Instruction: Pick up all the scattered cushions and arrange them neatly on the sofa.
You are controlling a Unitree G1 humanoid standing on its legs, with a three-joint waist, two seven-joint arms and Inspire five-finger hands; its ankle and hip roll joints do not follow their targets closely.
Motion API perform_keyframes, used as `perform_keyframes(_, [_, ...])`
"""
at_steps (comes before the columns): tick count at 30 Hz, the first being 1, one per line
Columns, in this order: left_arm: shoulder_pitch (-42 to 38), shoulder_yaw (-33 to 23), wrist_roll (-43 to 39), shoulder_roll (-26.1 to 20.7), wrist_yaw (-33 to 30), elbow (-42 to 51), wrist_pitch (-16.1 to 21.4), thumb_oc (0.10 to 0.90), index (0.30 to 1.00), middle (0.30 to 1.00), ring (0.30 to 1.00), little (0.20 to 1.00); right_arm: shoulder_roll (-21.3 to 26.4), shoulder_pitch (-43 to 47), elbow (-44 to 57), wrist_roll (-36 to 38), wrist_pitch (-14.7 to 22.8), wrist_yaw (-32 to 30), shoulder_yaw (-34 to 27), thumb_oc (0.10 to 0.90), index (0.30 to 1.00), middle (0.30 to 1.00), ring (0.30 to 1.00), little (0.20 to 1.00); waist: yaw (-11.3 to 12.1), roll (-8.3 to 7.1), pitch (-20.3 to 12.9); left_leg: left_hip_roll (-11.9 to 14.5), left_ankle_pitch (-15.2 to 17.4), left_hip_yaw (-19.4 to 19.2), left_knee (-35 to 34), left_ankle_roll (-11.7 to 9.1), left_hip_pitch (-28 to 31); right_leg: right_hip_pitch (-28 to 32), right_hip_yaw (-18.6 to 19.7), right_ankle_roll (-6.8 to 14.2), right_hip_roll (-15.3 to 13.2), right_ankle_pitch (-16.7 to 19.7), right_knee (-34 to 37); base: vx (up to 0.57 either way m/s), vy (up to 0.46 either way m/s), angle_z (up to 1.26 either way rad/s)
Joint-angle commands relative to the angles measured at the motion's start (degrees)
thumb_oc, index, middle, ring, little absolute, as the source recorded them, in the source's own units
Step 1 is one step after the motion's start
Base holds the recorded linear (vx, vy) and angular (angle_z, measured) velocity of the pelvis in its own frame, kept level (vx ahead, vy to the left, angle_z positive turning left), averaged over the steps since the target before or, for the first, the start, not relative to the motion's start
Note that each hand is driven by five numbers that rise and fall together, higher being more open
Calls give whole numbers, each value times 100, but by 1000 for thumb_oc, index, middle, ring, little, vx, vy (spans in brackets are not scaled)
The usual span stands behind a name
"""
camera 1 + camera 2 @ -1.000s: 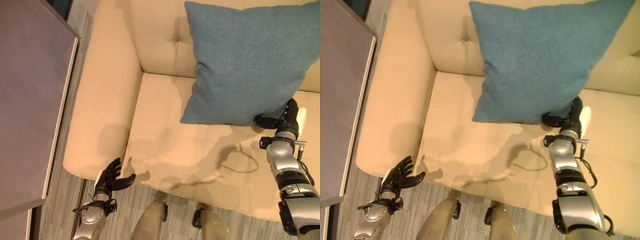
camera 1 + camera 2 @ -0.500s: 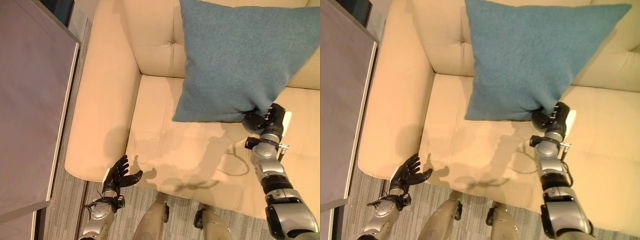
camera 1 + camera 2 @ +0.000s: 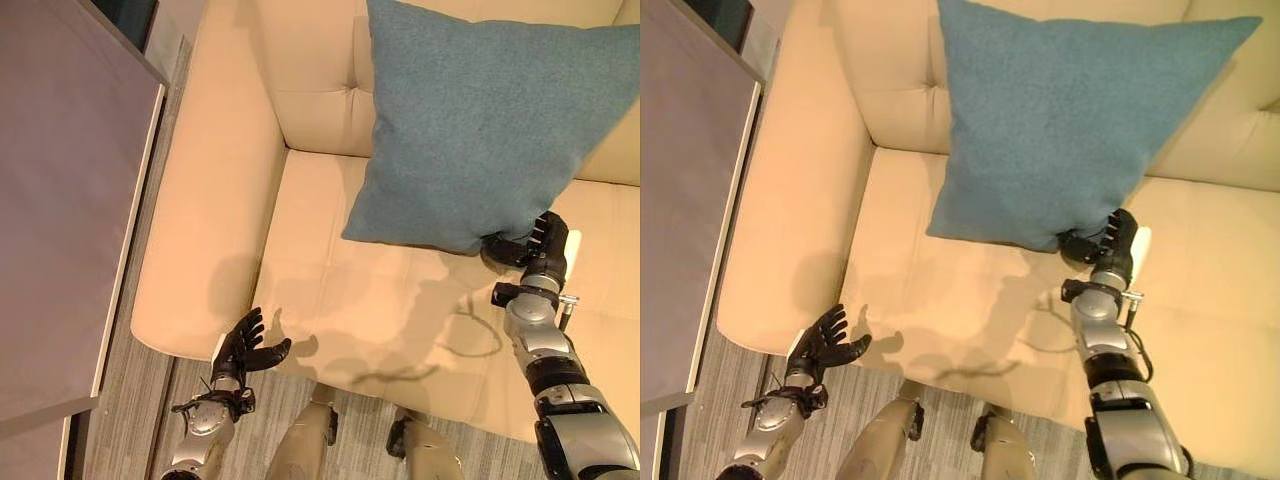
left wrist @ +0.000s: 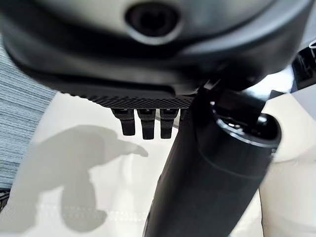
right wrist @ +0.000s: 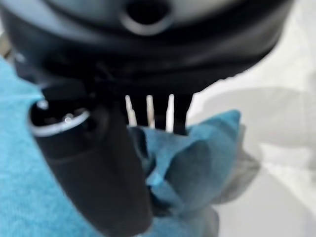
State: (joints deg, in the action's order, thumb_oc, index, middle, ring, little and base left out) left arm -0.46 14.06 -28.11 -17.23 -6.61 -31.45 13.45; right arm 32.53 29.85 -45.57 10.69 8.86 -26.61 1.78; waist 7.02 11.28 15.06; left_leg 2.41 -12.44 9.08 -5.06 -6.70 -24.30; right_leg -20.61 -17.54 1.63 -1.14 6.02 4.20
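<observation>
Now right hand (image 3: 540, 245) pinches blue cushion (image 3: 480, 120) corner at 5 o'clock; release only once upright against sofa (image 3: 210, 190) backrest.

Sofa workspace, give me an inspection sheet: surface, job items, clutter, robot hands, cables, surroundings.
Surface: cream sofa, seat mostly bare.
Job's things: blue cushion leaning against the backrest, lower corner pinched.
Clutter: nothing seen.
Robot hands: right robot hand shut on the cushion corner; left robot hand open, at the seat's front edge, holding nothing.
Cables: black cable along the right robot forearm.
Surroundings: grey striped carpet; dark panel left of the sofa.
</observation>
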Motion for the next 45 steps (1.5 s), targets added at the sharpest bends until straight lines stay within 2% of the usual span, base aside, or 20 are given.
perform_keyframes(1, [232,-267,34,-234,93,99,185,800,900,900,900,900,360,-266,1187,-459,398,239,189,800,900,900,900,900,-94,-472,-346,-168,440,-272,6,-151,335,159,-51,302,-318,-776,-673,48,-26,26])
perform_keyframes(7, [516,-354,543,-276,381,-381,-136,800,900,900,900,900,235,-1995,1704,-613,332,963,-194,800,900,900,900,900,-422,-823,-605,-88,604,-352,6,-121,960,933,-102,348,-301,-768,-427,67,-13,17])
perform_keyframes(10, [604,-386,831,-273,398,-625,-191,800,900,900,900,900,22,-2420,1756,-516,343,1168,-254,800,900,900,900,900,-500,-886,-717,-75,651,-389,6,-92,1099,1072,-65,365,-293,-735,-360,20,15,-1])
perform_keyframes(12, [666,-565,1338,-202,395,-1410,-328,800,900,900,900,900,-374,-2961,1474,-448,360,1499,-226,800,900,900,900,900,-604,-1002,-945,-31,772,-532,6,-37,1403,1343,58,412,-240,-680,-187,36,46,-24])
perform_keyframes(13, [664,-565,1340,-202,395,-1418,-322,800,900,900,900,900,-376,-2962,1474,-448,361,1499,-226,800,900,900,900,900,-595,-1006,-934,-29,777,-543,6,-37,1420,1359,69,412,-237,-675,-176,10,32,-36])
perform_keyframes(14, [659,-736,1646,-121,312,-2044,-398,800,900,900,900,900,-655,-3227,1059,-499,318,1615,-123,800,900,900,900,900,-620,-1087,-1062,1,859,-650,17,4,1617,1552,200,439,-193,-607,-7,-20,5,-40])
perform_keyframes(19, [634,-918,2095,-39,243,-2833,-486,800,900,900,900,900,-906,-3392,393,-549,260,1727,43,800,900,900,900,900,-616,-1156,-1167,29,954,-781,54,45,1790,1670,329,452,-168,-612,80,-46,5,-20])
perform_keyframes(22, [517,-976,2388,-19,107,-3281,-522,800,900,900,900,900,-1048,-3267,-312,-544,179,1701,212,800,900,900,900,900,-644,-1279,-1010,-23,1267,-880,850,100,1532,1607,427,442,-279,-514,80,-193,12,-11])
perform_keyframes(23, [513,-979,2389,-20,107,-3284,-521,800,900,900,900,900,-1050,-3258,-320,-544,183,1700,214,800,900,900,900,900,-645,-1278,-1009,-21,1290,-879,890,101,1509,1603,427,442,-276,-513,80,-337,46,-15])
perform_keyframes(24, [458,-984,2367,3,83,-3279,-497,800,900,900,900,900,-1068,-3114,-707,-574,112,1705,340,800,900,900,900,900,-609,-1364,-862,-158,1760,-833,1518,114,1460,1498,450,447,-406,-370,80,-333,79,-17])
perform_keyframes(25, [437,-992,2338,30,57,-3311,-489,800,900,900,900,900,-1064,-3034,-840,-630,68,1665,369,800,900,900,900,900,-647,-1402,-855,-185,1843,-792,1819,126,1441,1415,412,460,-473,-310,80,-332,78,-8])
perform_keyframes(28, [404,-998,2247,136,59,-3333,-476,800,900,900,900,900,-1100,-2935,-1217,-800,-59,1666,446,800,900,900,900,900,-685,-1388,-892,-34,2016,-739,2292,107,1833,1298,347,470,-531,-162,80,-194,127,6])
perform_keyframes(30, [335,-945,2280,180,51,-3367,-477,800,900,900,900,900,-1135,-2877,-1416,-859,-125,1685,471,800,900,900,900,900,-754,-1384,-965,-14,1974,-637,2283,75,2120,1228,266,489,-593,-65,77,-113,139,6])
perform_keyframes(31, [280,-883,2324,187,34,-3387,-472,800,900,900,900,900,-1147,-2851,-1551,-877,-154,1703,462,800,900,900,900,900,-795,-1368,-1008,-8,1990,-632,2170,59,2271,1166,226,507,-619,-21,58,-173,222,29])
perform_keyframes(34, [115,-668,2442,223,2,-3276,-489,800,900,900,900,900,-1176,-2710,-1893,-1010,-258,1643,439,800,900,900,900,900,-890,-1322,-1049,-204,2377,-577,1506,205,2629,954,213,666,-757,211,3,-164,217,52])
perform_keyframes(37, [60,-631,2427,223,0,-3252,-488,800,900,900,900,900,-1190,-2672,-1940,-1025,-281,1627,430,800,900,900,900,900,-891,-1338,-1022,-302,2421,-538,1414,257,2627,890,215,712,-824,273,-10,-174,189,7])
perform_keyframes(38, [-54,-636,2429,177,-43,-3280,-500,800,900,900,900,900,-1231,-2587,-2021,-1150,-386,1625,471,800,900,900,900,900,-849,-1390,-919,-513,2491,-476,1167,410,2631,679,274,873,-1022,412,-36,-232,221,-5])
perform_keyframes(42, [-82,-611,2628,132,-40,-3440,-535,800,900,900,900,900,-1260,-2549,-2054,-1261,-451,1627,505,800,900,900,900,900,-810,-1412,-775,-631,2371,-448,1106,501,2556,523,378,975,-1192,406,-186,-291,221,-3])
perform_keyframes(43, [-163,-569,2762,77,-65,-3582,-578,800,900,900,900,900,-1288,-2489,-2081,-1229,-464,1634,508,800,900,900,900,900,-824,-1382,-671,-620,2302,-437,1145,568,2444,458,767,942,-1117,219,-542,-326,153,9])
perform_keyframes(45, [-161,-568,2800,47,-78,-3630,-604,800,900,900,900,900,-1290,-2491,-2124,-1235,-477,1643,529,800,900,900,900,900,-811,-1385,-655,-650,2245,-439,1156,607,2392,512,905,908,-1085,148,-718,-287,129,-14])
